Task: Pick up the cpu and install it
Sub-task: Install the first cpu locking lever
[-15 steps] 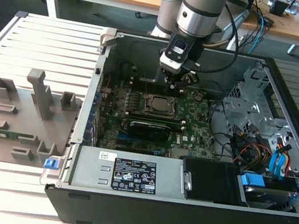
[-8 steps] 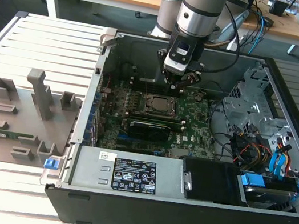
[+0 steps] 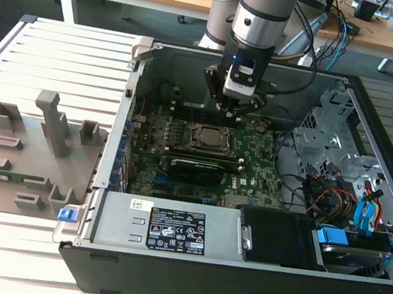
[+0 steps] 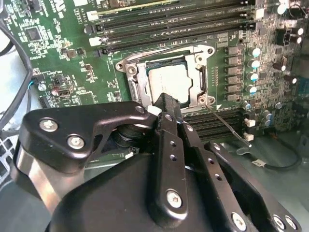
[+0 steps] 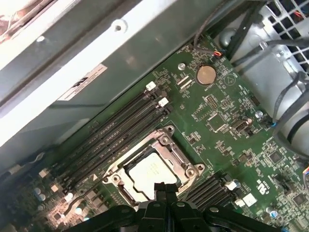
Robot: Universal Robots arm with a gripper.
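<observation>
In the centre of the exterior view, the open computer case (image 3: 117, 141) holds the motherboard (image 3: 262, 162), and the cpu (image 3: 208, 135) already lies in its socket (image 3: 184, 142). The gripper (image 3: 233, 111) hovers just above, jaws together and empty. A skewed downward press could bend the socket pins.

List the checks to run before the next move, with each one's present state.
1. cpu lies inside the socket: ok.
2. cpu seated flat and square: cannot tell.
3. socket clamped shut over the cpu: not yet.
4. hand shut, carrying nothing: ok.
5. hand clear of the cpu's top: cannot tell.
6. hand inside the computer case, close over the socket: ok.
</observation>
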